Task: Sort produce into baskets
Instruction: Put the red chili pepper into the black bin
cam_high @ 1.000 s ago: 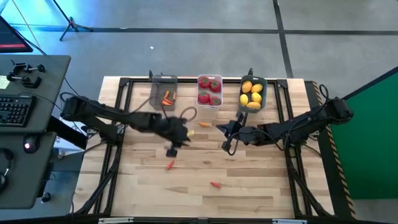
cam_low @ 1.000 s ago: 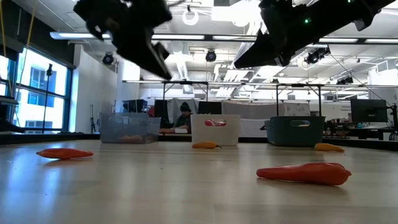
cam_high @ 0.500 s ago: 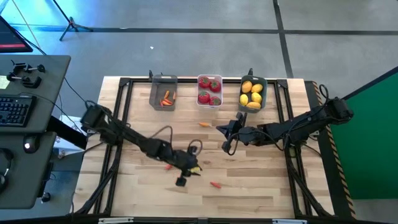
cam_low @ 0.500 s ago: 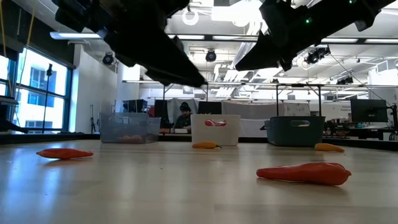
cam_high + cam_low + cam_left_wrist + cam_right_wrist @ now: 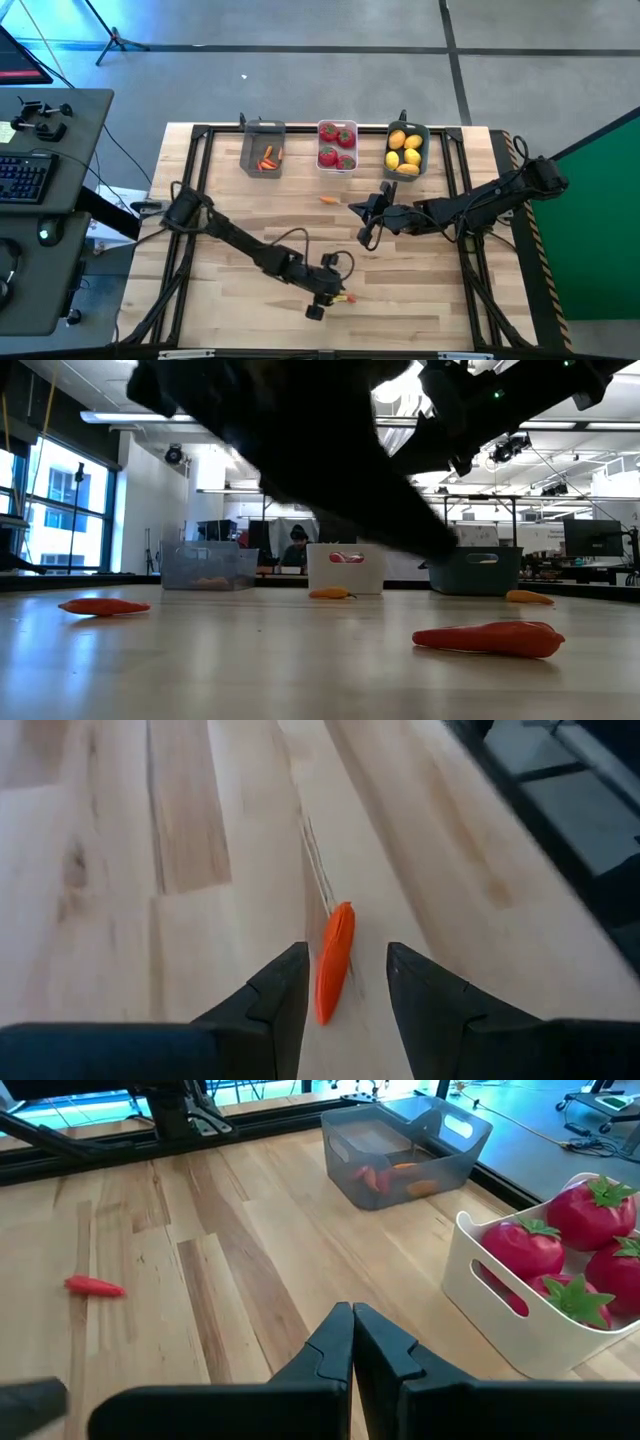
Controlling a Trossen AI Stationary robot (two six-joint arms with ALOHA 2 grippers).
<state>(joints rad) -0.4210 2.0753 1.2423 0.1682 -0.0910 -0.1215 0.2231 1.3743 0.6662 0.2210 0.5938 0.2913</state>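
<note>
No readable writing shows. The left end effector [image 5: 340, 995] hovers open over the surface [image 5: 200, 870], an orange-red carrot piece [image 5: 333, 960] lying between its fingers. The right end effector [image 5: 352, 1342] waits closed and empty, near the white basket [image 5: 520, 1330].

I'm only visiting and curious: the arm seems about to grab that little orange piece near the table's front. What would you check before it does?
1. Left gripper open: ok.
2. Orange piece between its fingers: ok, centred.
3. Piece lying flat on the table, nothing beside it: ok.
4. Fingers low enough to close on it: cannot tell.
5. Right gripper out of the way: ok, shut, mid-table.
6. Grey basket with similar orange pieces has room: ok.
</note>
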